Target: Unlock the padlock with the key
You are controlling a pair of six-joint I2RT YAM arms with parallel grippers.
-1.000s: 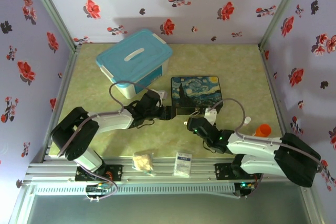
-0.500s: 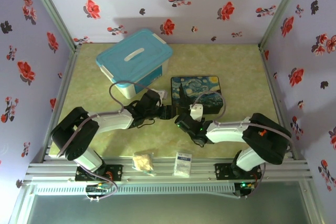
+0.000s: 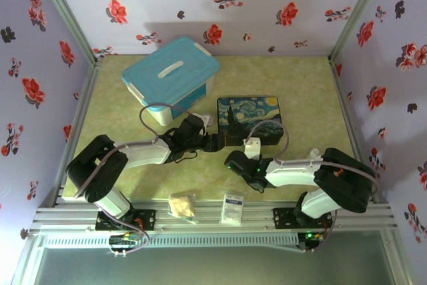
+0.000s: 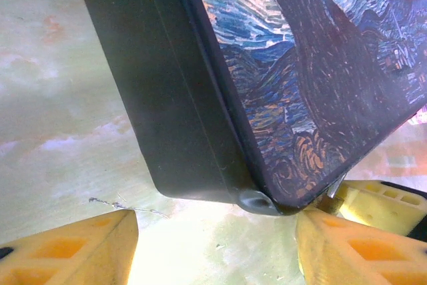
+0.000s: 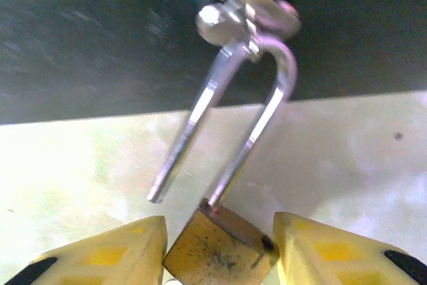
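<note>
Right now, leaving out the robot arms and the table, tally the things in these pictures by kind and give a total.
Boxes: 2 (blue-lidded bin, painted box)
Locks: 1 (padlock)
Packets: 1 (white packet)
Unclear items: 3 (crumpled beige lump, small white thing, orange thing)
Total: 7

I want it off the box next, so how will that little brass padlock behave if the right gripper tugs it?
The padlock looks solid metal, so probably stiff and heavy for its size. Its shackle has one leg free but hooks the hasp, so it may swivel first. The right gripper pinches its smooth body, which could slip.
</note>
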